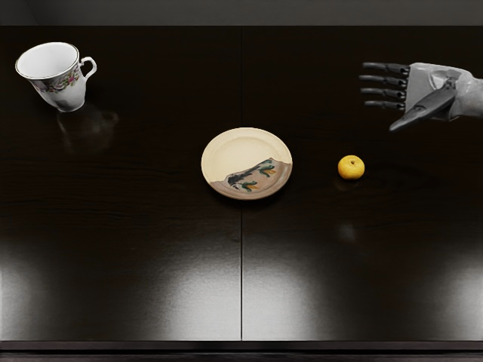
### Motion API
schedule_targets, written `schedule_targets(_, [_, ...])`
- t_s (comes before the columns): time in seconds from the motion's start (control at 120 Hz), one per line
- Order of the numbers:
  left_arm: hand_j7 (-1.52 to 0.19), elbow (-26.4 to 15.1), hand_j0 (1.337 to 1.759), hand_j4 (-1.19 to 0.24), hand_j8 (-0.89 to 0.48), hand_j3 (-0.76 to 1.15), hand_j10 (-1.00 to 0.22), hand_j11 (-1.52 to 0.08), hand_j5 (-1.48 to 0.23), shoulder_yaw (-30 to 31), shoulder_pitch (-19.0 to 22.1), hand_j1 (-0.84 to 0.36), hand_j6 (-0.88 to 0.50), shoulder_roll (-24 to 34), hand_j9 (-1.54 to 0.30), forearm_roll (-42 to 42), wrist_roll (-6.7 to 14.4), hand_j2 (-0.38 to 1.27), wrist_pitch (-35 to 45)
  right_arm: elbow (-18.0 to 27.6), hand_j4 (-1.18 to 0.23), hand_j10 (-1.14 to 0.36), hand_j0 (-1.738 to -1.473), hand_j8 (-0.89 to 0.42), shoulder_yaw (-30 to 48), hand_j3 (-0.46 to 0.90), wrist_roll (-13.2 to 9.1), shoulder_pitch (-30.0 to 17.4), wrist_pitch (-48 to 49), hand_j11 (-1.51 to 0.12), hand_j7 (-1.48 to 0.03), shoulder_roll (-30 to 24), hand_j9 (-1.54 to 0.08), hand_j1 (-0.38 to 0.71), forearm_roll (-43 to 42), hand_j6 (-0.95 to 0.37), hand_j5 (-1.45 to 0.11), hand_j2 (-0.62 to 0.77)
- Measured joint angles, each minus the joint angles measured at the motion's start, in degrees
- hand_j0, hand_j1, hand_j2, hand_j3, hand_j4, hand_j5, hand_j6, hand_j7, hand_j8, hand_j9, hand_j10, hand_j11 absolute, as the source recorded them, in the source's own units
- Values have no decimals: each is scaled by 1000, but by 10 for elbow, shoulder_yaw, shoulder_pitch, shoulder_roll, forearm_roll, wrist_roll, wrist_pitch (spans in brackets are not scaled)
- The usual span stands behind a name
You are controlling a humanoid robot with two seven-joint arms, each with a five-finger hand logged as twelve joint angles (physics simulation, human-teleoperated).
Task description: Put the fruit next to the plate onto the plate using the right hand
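Not started: fruit (351, 167) on surface beside plate (246, 162); right hand (400, 89) w/ fingers spread, empty, well above-right.

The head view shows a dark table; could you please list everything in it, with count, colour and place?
table: one, dark and glossy, fills the view
plate: one, cream with a brown and green patch, centre of the table
fruit: one, yellow-orange, on the table right of the plate, apart from it
cup: one, white with a floral band, far left corner, appears tilted
right hand: one, grey and black, fingers spread and holding nothing, far right, beyond the fruit
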Motion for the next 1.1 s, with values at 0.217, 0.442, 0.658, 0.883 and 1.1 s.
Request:
schedule_targets(0.217, [0, 0, 1658, -1, -1, 0, 0, 0, 0, 0, 0, 349, -1, 0, 0, 0, 0, 0, 0, 7, -30, -30, -1658, -29, 3, 0, -50, 4, 0, -40, -40, 7, -40, -313, -1, -29, -40, -5])
schedule_targets(0.442, [0, 0, 1658, -1, -1, 0, 0, 0, 0, 0, 0, 349, -1, 0, 0, 0, 0, 0, 0, 28, -33, -33, -1658, -32, 71, 0, -100, 37, 0, -43, -43, 12, -43, -310, -158, -32, -43, -6])
schedule_targets(0.658, [0, 0, 1658, -1, -1, 0, 0, 0, 0, 0, 0, 349, -1, 0, 0, 0, 0, 0, 0, 168, -36, -36, -1658, -36, 111, 0, -92, 43, 0, -46, -46, -22, -46, -308, -384, -37, -46, -7])
schedule_targets(0.883, [0, 0, 1658, 0, -1, 0, 0, 0, 0, 0, 0, 349, -1, 0, 0, 0, 0, 0, 0, 258, -39, -38, -1658, -39, 85, 0, -90, 36, -64, -47, -47, -42, -47, -307, -500, -40, -47, -6])
schedule_targets(1.1, [0, 0, 1658, 0, -1, 0, 0, 0, 0, 0, 0, 349, -1, 0, 0, 0, 0, 0, 0, 279, -44, -43, -1658, -44, 59, 0, -89, 18, -155, -51, -51, -43, -51, -304, -530, -45, -51, -7])
